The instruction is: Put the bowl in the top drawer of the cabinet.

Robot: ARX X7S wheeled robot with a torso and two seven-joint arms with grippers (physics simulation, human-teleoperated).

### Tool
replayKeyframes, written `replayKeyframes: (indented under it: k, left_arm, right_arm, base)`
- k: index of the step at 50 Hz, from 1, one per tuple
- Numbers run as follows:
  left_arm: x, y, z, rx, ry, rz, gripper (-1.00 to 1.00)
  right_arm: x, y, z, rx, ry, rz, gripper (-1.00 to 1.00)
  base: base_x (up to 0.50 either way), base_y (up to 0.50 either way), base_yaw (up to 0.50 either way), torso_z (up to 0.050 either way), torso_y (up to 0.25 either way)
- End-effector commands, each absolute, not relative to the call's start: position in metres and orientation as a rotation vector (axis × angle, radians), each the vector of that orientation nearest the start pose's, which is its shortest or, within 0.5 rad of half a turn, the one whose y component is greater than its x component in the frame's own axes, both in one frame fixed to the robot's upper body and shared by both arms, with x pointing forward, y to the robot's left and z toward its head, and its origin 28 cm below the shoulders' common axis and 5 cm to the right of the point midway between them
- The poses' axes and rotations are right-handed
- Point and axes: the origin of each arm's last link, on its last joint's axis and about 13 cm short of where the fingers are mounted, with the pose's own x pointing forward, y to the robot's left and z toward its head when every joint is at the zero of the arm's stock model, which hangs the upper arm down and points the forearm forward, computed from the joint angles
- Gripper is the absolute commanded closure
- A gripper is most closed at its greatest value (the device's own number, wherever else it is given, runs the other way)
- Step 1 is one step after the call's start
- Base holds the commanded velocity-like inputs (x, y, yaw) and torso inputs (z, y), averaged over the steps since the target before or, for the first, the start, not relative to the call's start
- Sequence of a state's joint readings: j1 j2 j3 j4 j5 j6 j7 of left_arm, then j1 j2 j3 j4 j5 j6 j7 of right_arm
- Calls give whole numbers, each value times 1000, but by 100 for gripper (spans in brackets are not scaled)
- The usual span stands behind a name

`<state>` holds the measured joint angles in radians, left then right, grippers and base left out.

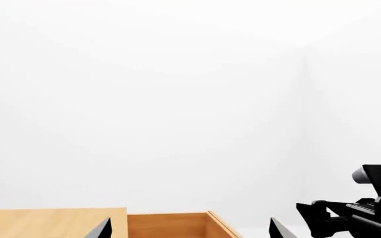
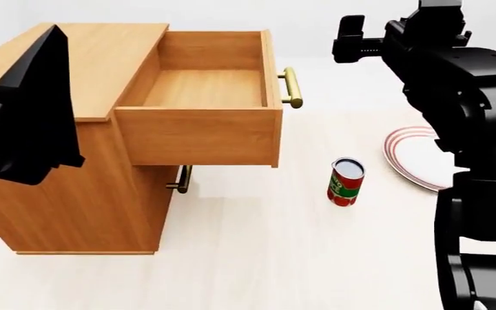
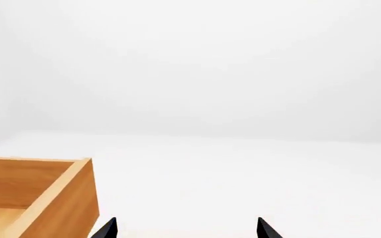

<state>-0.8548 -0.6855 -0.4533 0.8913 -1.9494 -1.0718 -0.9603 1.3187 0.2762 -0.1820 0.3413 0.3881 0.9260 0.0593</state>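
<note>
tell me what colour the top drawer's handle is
Brass-gold handle on the top drawer; the head view shows it best.

orange-brown cabinet point(image 2: 67, 194), red-green can point(image 2: 345, 183), red-rimmed white plate point(image 2: 412, 158)

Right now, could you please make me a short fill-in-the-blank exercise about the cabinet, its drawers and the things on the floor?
1. The top drawer of the cabinet is pulled ____.
2. Inside, the top drawer holds ____.
3. The can stands between the cabinet and the red-rimmed ____.
4. The lower drawer's handle has the colour of ____.

Missing words: open; nothing; plate; brass.
</note>
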Motion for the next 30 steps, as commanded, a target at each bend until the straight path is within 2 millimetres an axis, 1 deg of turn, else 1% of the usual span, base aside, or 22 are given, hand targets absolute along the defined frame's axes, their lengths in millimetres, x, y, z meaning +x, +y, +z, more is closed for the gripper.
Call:
replayKeyframes:
  k: [1,5,10,16,19,27,30]
  left_arm:
    - [138,258,305,-131,-431,-264,-100]
    - [137,259,306,-138,-435,-259,-100]
    - [136,259,307,-141,-438,-257,-100]
    - [136,259,306,-143,-437,-257,-100]
    - [136,259,306,-144,-438,-257,-100]
    - [135,259,307,-144,-442,-257,-100]
    - [135,259,306,-145,-441,-257,-100]
  right_arm:
    - [359,-166,325,-73,35,28,-100]
    - [344,-178,335,-107,57,23,-100]
    - [318,-193,349,-169,101,22,-100]
    - [293,-207,359,-207,149,8,-100]
    - [281,-213,358,-241,199,9,-100]
    - [238,-231,346,-352,370,-6,-100]
    - [227,-237,342,-380,411,-26,-100]
  base:
    - [0,0,0,0,0]
    - [0,0,0,0,0]
    - [0,0,0,0,0]
    - [0,0,0,0,0]
    - [0,0,0,0,0]
    - [0,0,0,0,0]
    - [0,0,0,0,0]
